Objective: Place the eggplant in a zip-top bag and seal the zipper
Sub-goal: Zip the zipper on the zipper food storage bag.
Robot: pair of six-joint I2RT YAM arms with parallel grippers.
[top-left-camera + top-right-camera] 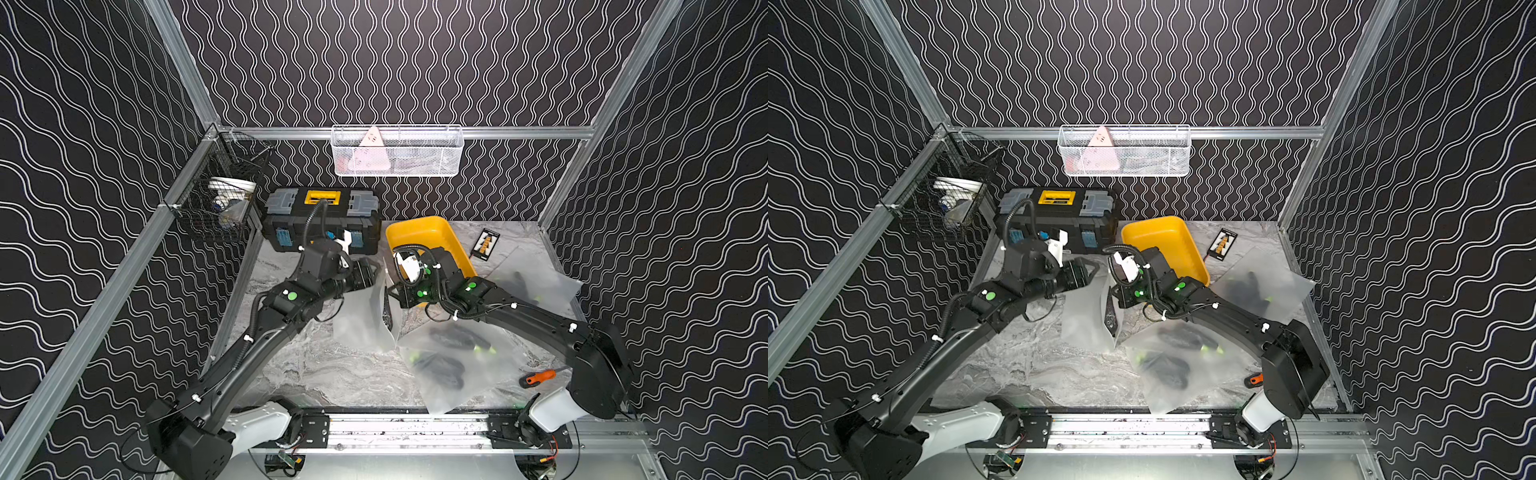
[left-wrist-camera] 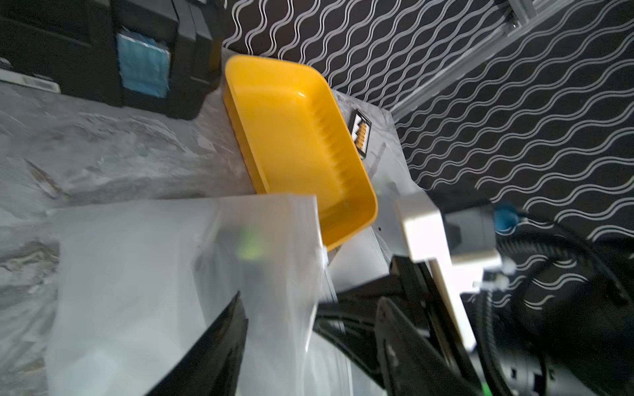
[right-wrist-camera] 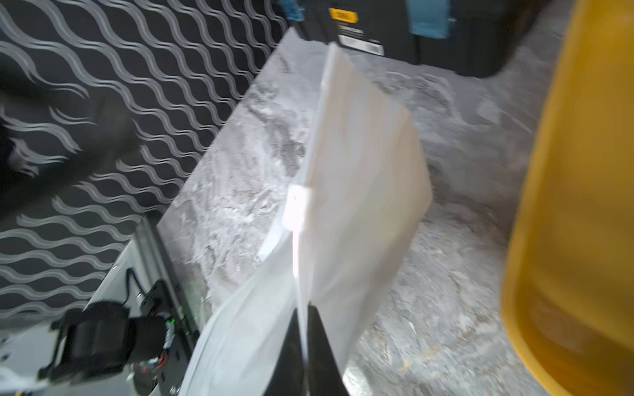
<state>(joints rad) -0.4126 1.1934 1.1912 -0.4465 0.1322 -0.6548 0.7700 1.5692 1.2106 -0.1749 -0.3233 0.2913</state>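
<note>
Gripping step: right gripper (image 3: pixel 303 312) pinches the rim of the zip-top bag (image 3: pixel 360 171).
Left gripper (image 2: pixel 308 301): spread, beside bag.
Next: probably left catches slider (image 3: pixel 296 205).

A grey marbled tabletop (image 1: pixel 324 374) carries a black plastic toolbox (image 1: pixel 286 237), a yellow plastic tray (image 1: pixel 415 232) and a small black patterned card (image 1: pixel 485 244) at the back. Toward the front and right lie frosted plastic bags (image 1: pixel 453 390) of dark eggplants (image 1: pixel 440 368) — and an orange-handled screwdriver (image 1: pixel 540 377).

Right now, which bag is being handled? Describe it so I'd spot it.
Find the yellow tray at the back. Just before it, between the arms, is the zip-top bag. Unlike the flat bags nearby, it is upright, pinched by the right fingers.
</note>
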